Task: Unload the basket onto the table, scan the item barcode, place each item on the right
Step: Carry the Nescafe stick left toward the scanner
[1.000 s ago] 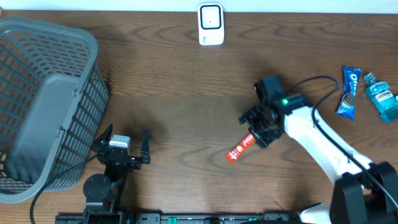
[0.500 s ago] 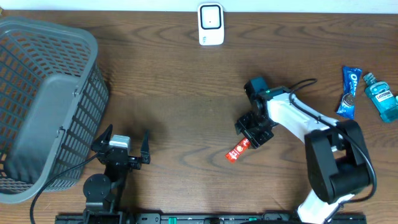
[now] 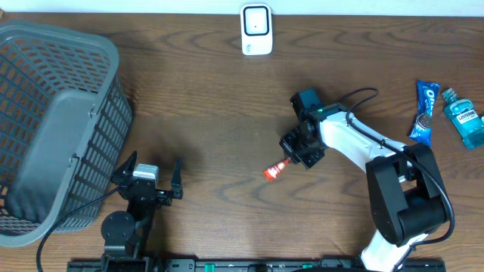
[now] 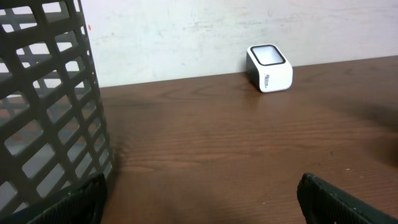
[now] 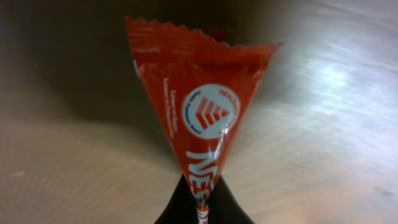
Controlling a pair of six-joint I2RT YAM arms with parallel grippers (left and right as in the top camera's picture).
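A red snack wrapper (image 5: 202, 118) with white lettering fills the right wrist view, pinched at its lower end by my right gripper (image 5: 202, 202), which is shut on it. From overhead the red snack wrapper (image 3: 274, 171) sticks out to the lower left of my right gripper (image 3: 291, 157) near the table's middle. The white barcode scanner (image 3: 256, 30) stands at the far edge of the table and shows as the white scanner (image 4: 270, 67) in the left wrist view. My left gripper (image 3: 149, 177) is open and empty near the front edge, beside the basket.
A grey mesh basket (image 3: 53, 128) takes up the left side. A blue snack packet (image 3: 423, 112) and a teal mouthwash bottle (image 3: 463, 117) lie at the far right. The right arm's cable (image 3: 355, 97) loops above its wrist.
My right gripper has come down and shut on the red wrapper, its free end now raised. The left arm has stayed still.
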